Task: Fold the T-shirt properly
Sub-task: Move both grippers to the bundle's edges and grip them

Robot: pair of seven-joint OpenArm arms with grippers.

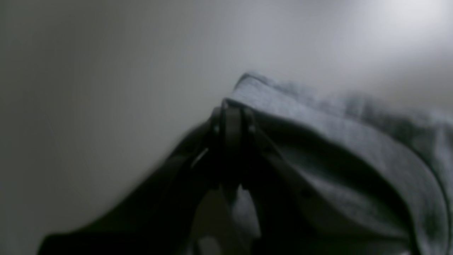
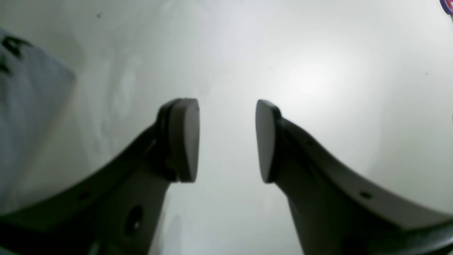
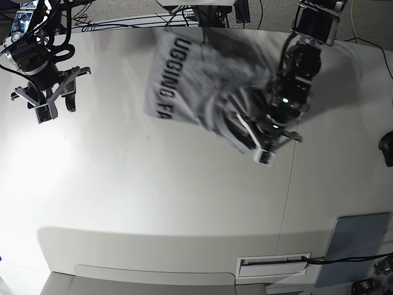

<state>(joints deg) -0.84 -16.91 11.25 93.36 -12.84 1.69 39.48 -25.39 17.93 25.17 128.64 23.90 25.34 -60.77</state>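
The heather-grey T-shirt (image 3: 190, 80) lies at the back middle of the white table (image 3: 153, 196), black lettering up, bunched toward its right side. My left gripper (image 3: 263, 152) sits at that bunched front-right corner. In the left wrist view its fingers (image 1: 231, 117) are pressed together on a hem of the T-shirt (image 1: 354, 141), which drapes away to the right. My right gripper (image 3: 56, 107) hangs over bare table at the far left, away from the cloth. It is open (image 2: 227, 141) with nothing between its pads, and a lettered corner of the T-shirt (image 2: 28, 106) shows at that view's left edge.
A flat grey-blue pad (image 3: 356, 246) lies at the table's front right corner. A narrow slot (image 3: 273, 263) runs along the front edge. Cables and equipment crowd the floor behind the table.
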